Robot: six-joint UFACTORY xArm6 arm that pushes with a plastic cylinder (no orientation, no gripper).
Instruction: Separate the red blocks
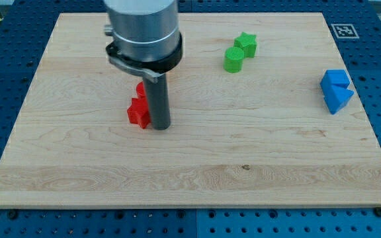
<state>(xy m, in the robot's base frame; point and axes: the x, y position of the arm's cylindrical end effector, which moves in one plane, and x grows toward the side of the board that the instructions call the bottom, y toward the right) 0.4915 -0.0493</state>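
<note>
Red blocks [138, 109] lie together left of the middle of the bench [190, 165], one nearer the view's top and partly hidden behind the rod, the other a star-like piece nearer the view's bottom; they seem to touch, though the rod hides the join. My tip [161, 127] stands just beside them on the view's right, against the lower red piece. There is no hand to open or close here, only the rod, so nothing is gripped. To do this step well, I judge the tip should enter the seam between the two reds and push one steadily away, slowly, so it does not spin off. Two green blocks [239, 52] and two blue blocks [336, 89] sit well apart. No container shows anywhere.
</note>
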